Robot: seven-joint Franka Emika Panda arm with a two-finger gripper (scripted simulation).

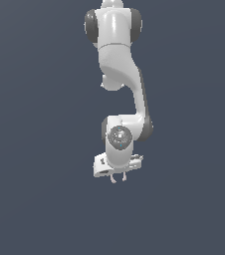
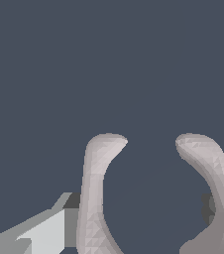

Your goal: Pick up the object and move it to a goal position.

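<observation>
The object (image 2: 95,188) is a pale pinkish-white C-shaped piece. It fills the lower half of the wrist view, with its two short prongs pointing away from the camera. My gripper (image 2: 141,214) is shut on it. One grey-white finger (image 2: 49,232) lies against the outside of one prong, and the other finger shows as a dark patch behind the other prong. In the exterior view the gripper (image 1: 118,173) hangs at the middle of the picture, and the object's two prongs (image 1: 113,178) stick out just below it.
The white arm (image 1: 115,60) reaches down from the top of the exterior view. Everything around it is a flat dark blue-grey background (image 1: 35,149), and no other object or edge shows.
</observation>
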